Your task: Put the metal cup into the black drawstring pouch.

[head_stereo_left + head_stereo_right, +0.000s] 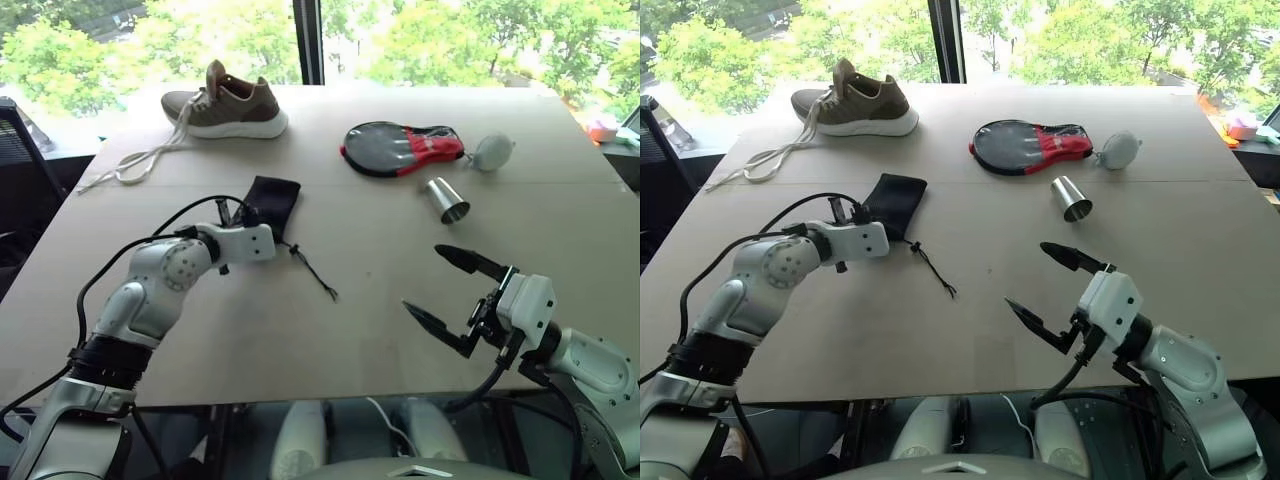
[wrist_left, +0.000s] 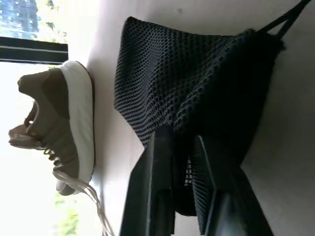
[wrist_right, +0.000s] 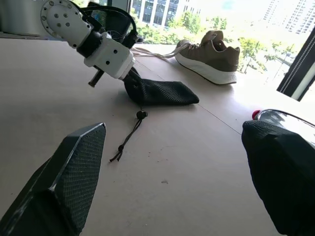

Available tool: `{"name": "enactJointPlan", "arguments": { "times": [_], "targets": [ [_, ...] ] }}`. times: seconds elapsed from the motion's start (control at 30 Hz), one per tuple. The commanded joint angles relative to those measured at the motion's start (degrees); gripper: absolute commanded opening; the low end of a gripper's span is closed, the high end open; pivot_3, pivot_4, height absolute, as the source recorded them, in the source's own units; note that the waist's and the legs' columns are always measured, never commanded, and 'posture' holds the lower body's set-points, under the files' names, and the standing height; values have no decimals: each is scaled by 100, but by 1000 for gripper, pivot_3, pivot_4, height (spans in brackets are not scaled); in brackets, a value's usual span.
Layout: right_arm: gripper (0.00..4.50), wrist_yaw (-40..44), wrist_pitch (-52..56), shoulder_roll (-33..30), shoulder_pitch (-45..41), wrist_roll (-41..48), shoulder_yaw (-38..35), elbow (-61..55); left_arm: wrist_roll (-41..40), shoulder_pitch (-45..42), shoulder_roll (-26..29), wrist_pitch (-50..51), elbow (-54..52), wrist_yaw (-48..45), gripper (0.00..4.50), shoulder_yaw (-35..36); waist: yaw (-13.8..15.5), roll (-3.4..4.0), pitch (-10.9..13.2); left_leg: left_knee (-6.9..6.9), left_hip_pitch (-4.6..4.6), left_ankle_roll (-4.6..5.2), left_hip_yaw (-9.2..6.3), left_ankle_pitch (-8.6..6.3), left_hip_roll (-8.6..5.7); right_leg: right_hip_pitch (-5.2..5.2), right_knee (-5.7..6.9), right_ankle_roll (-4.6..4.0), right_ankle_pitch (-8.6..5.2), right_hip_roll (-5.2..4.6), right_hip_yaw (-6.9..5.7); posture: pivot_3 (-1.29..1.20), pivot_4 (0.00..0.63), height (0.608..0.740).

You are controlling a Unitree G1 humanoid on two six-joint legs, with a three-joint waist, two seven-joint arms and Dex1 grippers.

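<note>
Nearest the front edge of the tabletop [image 1: 330,340], toward its right side, the right gripper [image 1: 440,285] hovers above the surface with its two black fingers spread wide and nothing between them. Well beyond it, toward the far right part of the tabletop, the metal cup [image 1: 445,200] lies on its side with its open mouth facing the front edge, apart from both grippers. On the left side, about midway back, the left gripper [image 2: 179,147] has its fingers pinched together on the near end of the black drawstring pouch [image 1: 272,205], a fold of mesh fabric caught between them (the left wrist view shows the fabric bunched up at the tips). The rest of the pouch lies flat on the tabletop beyond the gripper, and its thin cord [image 1: 315,272] with a toggle trails across the surface toward the front. Farther back sit a black-and-red racket-shaped case [image 1: 400,148] and, just beside its right end, a grey-white ball [image 1: 490,153]. Near the far left corner stands a brown shoe [image 1: 228,103], its white laces [image 1: 140,160] spilling toward the left edge.
</note>
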Motion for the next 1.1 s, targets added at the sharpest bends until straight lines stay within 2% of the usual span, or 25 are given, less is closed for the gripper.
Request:
{"name": "enactJointPlan", "arguments": {
  "times": [0.03, 0.13, 0.27, 0.37, 0.47, 0.57, 0.67, 0.8, 0.93, 1.03, 1.1],
  "targets": [
    [4500, -102, -43, 30, -58, -42, 22, -195, -721, -48, -131, 1004, -624, -826, 18, 267, -2, 0, 0, 1, 0, 0, 0, 0, 0, 0, 2, 0, 0, 0, 0, 0, 150, 740],
    [4500, -236, 173, 6, -189, -84, 9, -169, -1628, -373, -550, 2984, -1219, -1541, 18, 487, 6, -3, 2, 9, -3, 0, -2, 0, 1, 0, 10, 1, -1, 0, -2, 0, 150, 740],
    [4500, -592, 558, 41, -406, -171, -156, -81, -2306, -951, -872, 5299, -1666, -1730, 18, 525, -6, -6, 4, 27, -3, 0, -11, 0, -3, 1, 30, 2, -2, 4, -3, 0, 150, 740],
    [4500, -980, 1179, 20, -590, -250, -258, -82, -2646, -1333, -1164, 6585, -1752, -1500, 18, 504, -21, -6, 4, 28, 0, 0, -14, 1, -3, 1, 33, 2, -2, 8, 0, 0, 150, 740],
    [4500, -1467, 2289, -153, -829, -537, -237, -273, -2896, -1591, -1619, 7361, -1576, -1101, 18, 605, -22, -6, 4, 30, 0, 0, -14, 1, -4, 0, 33, 2, -2, 8, 5, 0, 150, 740],
    [4500, -1646, 3162, -250, -1127, -446, -285, -321, -3109, -1822, -2208, 7938, -1237, -674, 18, 865, -5, -8, 5, 32, -4, 1, -15, 1, -4, -1, 33, 2, -2, 8, 5, 0, 150, 740],
    [4500, -1847, 4108, -14, -1433, 43, -596, -240, -3226, -2307, -3124, 8568, -639, -107, 18, 1673, 3, -13, 8, 36, -8, 1, -20, 1, -6, -1, 34, 2, -2, 8, 1, 0, 150, 740],
    [4500, -2183, 5028, 230, -1837, 295, -863, -89, -3334, -2869, -3812, 8707, 118, 476, 18, 2244, -4, -15, 9, 40, -15, 1, -25, 1, -8, -1, 32, 2, -1, 8, -2, 0, 150, 740],
    [4500, -2835, 5881, 481, -2712, 108, -994, 303, -3367, -3202, -4142, 8530, 775, 1079, 18, 2578, -94, -14, 9, 40, -13, 1, -18, 1, -10, -6, 34, 3, 0, 7, 11, 0, 150, 740],
    [4500, -3094, 6150, 905, -3257, 132, -1100, 849, -3573, -3367, -4370, 8451, 1157, 1317, 18, 3057, -134, -14, 10, 36, -12, 1, -22, 1, -8, -7, 35, 2, 0, 8, 5, 0, 150, 740],
    [4500, -3233, 6312, 1289, -3564, 218, -1245, 1107, -3683, -3406, -4351, 8414, 1240, 1401, 18, 3125, -149, -13, 10, 28, -14, 0, -20, 1, -9, -12, 35, 2, 0, 7, 8, 0, 150, 740]
  ]
}}
